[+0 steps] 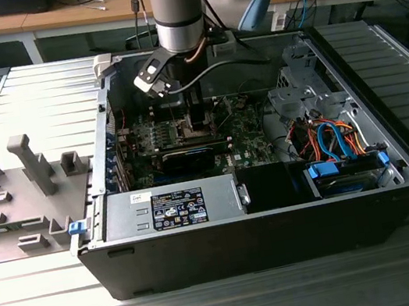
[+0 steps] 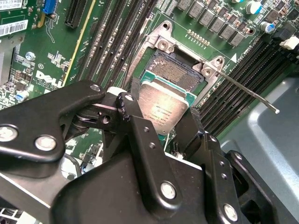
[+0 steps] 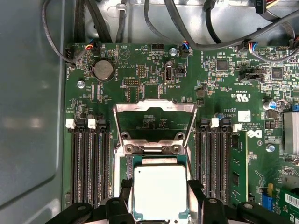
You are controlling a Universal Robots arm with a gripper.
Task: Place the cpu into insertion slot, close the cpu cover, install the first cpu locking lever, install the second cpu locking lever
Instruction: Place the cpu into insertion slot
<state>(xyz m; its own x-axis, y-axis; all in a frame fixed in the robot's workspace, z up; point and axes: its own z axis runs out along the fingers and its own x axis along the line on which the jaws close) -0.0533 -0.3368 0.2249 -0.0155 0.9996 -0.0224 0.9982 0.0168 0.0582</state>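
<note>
pincer [image 2: 159, 112]: gripping cpu [image 3: 160, 189] over insertion slot [image 2: 175, 72]
cpu cover [image 3: 154, 106]: raised open
surface [image 1: 216, 305]: ribbed grey metal under computer case [image 1: 284, 242]
room: wooden desk [image 1: 70, 18], exterior view's top

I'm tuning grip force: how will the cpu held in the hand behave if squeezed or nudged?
Likely stiff: the cpu is a flat plate with a metal top, so it shouldn't flex. Its thin edges probably give the hand little purchase, so it may slip or tilt. Being so thin, it is probably light.

Power supply [image 1: 170, 206] sits in the open black case [image 1: 284, 243], orange and blue cables [image 1: 327, 136] nearby, grey plastic jig [image 1: 28, 164] outside it.
</note>
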